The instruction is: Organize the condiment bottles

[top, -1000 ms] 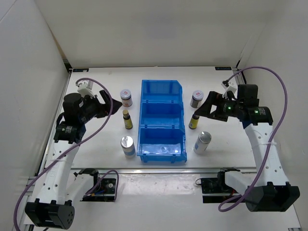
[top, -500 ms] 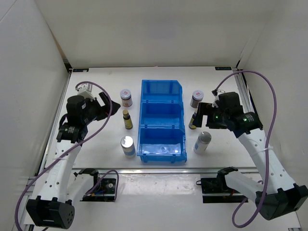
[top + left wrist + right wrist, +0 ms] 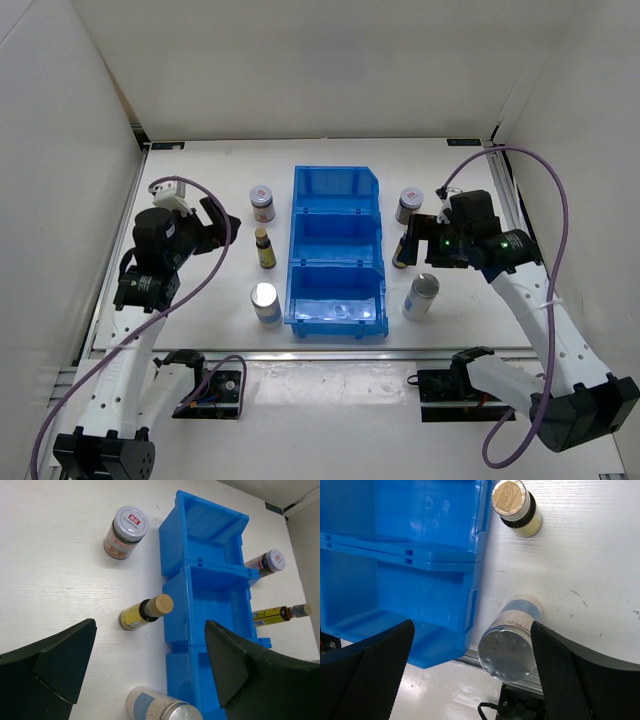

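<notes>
bin (image 3: 338, 213) ctr, 3 bottles (image 3: 265, 250) L of it, 3 R

Six condiment bottles (image 3: 265, 303) stand beside the blue bin (image 3: 338, 328), three along each long side.

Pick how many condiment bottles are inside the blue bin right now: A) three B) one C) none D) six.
C: the blue bin's three compartments are bare; one grey-lidded jar, tan-capped bottle and silver-topped cylinder stand on the table left of it, another jar, bottle and cylinder right of it.
</notes>
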`<action>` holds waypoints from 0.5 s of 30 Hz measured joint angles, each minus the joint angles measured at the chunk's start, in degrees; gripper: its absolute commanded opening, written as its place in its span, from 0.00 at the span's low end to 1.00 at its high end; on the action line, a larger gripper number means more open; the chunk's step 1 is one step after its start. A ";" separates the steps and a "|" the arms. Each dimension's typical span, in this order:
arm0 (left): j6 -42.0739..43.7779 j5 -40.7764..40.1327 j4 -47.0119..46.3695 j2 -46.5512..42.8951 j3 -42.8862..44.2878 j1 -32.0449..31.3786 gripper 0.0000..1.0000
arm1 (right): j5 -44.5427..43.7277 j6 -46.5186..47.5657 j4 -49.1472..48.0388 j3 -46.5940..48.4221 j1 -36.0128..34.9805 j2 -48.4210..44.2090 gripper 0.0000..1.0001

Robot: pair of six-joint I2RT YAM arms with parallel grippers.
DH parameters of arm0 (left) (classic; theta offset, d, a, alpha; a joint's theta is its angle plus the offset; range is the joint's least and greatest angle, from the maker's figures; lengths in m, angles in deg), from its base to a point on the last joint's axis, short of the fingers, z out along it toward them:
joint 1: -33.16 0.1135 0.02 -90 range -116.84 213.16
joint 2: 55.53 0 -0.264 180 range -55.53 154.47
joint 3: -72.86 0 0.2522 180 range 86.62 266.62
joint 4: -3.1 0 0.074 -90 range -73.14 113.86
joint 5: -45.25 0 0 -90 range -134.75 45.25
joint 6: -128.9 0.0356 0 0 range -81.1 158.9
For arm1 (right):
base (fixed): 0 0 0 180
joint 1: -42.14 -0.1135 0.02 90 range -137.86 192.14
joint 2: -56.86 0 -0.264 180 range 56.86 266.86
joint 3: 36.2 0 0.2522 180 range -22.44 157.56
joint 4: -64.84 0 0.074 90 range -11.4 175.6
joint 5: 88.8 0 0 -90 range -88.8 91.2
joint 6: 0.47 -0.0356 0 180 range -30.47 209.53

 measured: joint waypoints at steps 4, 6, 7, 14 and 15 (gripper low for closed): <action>2.47 -1.05 0.17 0.02 -1.16 -0.61 1.00 | 0.02 0.20 0.87 0.00 0.00 2.21 0.99; 3.37 -2.03 0.35 -0.26 -2.34 -0.72 1.00 | 0.04 0.28 1.42 -0.02 0.00 4.52 0.99; 3.67 -2.75 0.61 -0.48 -2.89 -0.81 1.00 | 0.04 0.37 1.68 -0.07 0.00 5.49 0.97; 4.55 -5.60 1.68 -1.18 -3.72 -1.16 1.00 | -0.24 0.76 4.11 -0.11 -0.02 7.67 0.95; 4.52 -6.29 1.99 -1.22 -3.72 -1.31 1.00 | -0.46 0.79 4.57 -0.11 -0.02 7.78 0.95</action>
